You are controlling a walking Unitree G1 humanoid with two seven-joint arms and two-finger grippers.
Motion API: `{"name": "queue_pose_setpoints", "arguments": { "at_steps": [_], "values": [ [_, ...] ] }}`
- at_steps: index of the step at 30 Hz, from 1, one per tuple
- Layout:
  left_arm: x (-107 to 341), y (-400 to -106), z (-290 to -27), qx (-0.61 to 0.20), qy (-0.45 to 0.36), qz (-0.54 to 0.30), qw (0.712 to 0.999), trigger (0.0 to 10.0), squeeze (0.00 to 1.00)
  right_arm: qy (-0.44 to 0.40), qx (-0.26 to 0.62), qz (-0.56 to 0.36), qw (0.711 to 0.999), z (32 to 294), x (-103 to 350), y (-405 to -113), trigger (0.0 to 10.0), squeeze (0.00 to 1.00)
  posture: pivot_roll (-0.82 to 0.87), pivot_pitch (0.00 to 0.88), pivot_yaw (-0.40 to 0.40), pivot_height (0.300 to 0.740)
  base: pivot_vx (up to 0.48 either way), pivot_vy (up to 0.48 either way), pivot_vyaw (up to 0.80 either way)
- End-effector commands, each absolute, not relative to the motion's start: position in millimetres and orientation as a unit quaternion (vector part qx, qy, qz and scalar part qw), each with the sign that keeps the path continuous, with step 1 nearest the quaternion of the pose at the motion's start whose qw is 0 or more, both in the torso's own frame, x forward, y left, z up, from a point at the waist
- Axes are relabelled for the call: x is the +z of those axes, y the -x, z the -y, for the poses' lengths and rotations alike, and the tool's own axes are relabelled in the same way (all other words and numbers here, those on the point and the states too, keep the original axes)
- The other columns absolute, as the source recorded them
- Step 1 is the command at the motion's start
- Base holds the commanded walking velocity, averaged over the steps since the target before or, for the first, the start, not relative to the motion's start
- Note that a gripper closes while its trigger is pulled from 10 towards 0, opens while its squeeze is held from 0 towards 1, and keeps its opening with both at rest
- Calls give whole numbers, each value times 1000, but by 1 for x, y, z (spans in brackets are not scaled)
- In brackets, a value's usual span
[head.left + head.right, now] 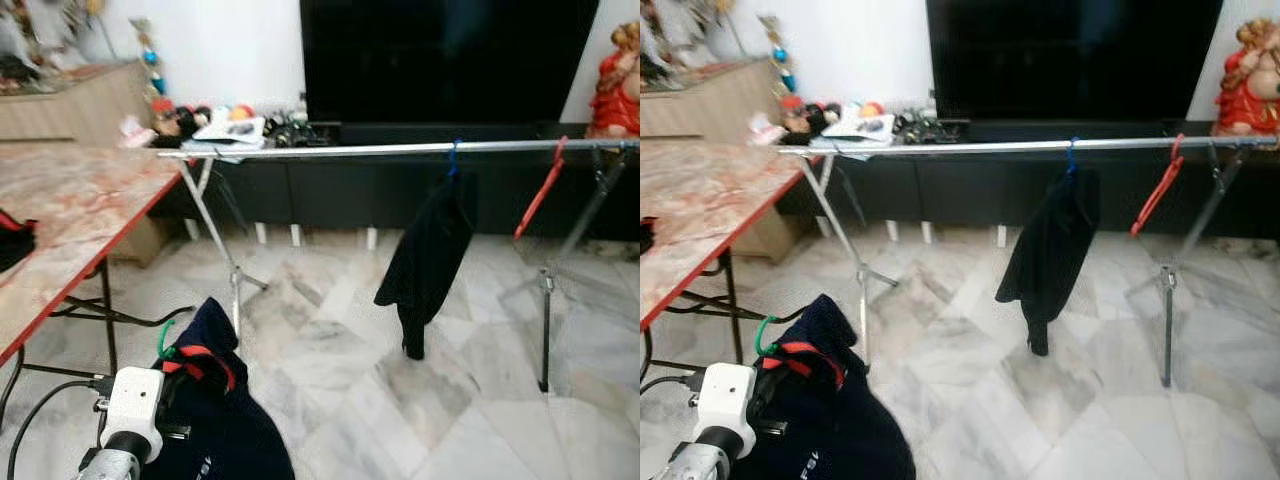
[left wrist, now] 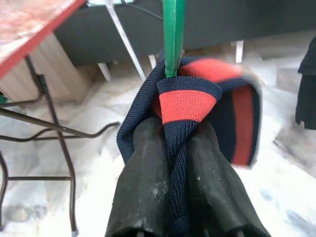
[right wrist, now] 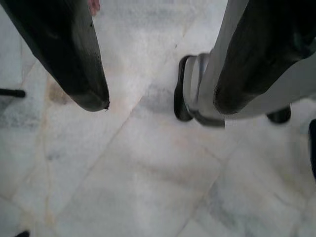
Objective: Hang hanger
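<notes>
Two black fingers of my left gripper point(image 2: 180, 143) pinch a ribbed navy-and-red knit garment point(image 2: 197, 106) (on a green hanger point(image 2: 173, 34)). My right gripper point(image 3: 160, 103) hangs spread wide over glossy marble floor point(image 3: 123, 173).

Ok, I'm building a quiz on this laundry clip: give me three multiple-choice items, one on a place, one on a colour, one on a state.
1. Where does the black garment hang?
A. on the metal rail
B. on the marble table
C. on the floor

2. What colour is the hanger hook above the navy-and-red garment?
A. blue
B. green
C. white

3. How are the left gripper's fingers?
A. wide apart, holding nothing
B. shut on the garment's collar
C. shut on the rail

Answers: 1 A, it dangles from a blue hook on the rail. 2 B, the left wrist view shows a green hook. 3 B, both fingers pinch the striped collar.
</notes>
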State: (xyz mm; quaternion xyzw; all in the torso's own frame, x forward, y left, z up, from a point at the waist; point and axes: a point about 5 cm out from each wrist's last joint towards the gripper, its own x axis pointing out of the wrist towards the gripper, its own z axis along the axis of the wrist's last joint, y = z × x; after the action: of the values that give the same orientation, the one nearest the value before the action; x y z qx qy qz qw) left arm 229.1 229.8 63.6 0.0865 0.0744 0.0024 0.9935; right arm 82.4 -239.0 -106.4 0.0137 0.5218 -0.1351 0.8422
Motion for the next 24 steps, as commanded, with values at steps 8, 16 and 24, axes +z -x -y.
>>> {"name": "queue_pose_setpoints", "arguments": {
  "at_steps": [8,16,24],
  "values": [
    [71,-231,-236,12,-98,-64,993,10000,0,-16,-126,-525,841,233,-108,-82,10000,0,115,0,50,740,-135,0,0],
    [71,-230,-236,13,-96,-64,993,10000,0,-16,-125,-527,841,233,-108,-81,10000,0,114,0,50,740,0,0,0],
    [70,-229,-236,15,-91,-67,993,10000,0,-16,-125,-528,840,234,-108,-79,10000,0,114,0,48,740,0,0,0]
  ]
}}
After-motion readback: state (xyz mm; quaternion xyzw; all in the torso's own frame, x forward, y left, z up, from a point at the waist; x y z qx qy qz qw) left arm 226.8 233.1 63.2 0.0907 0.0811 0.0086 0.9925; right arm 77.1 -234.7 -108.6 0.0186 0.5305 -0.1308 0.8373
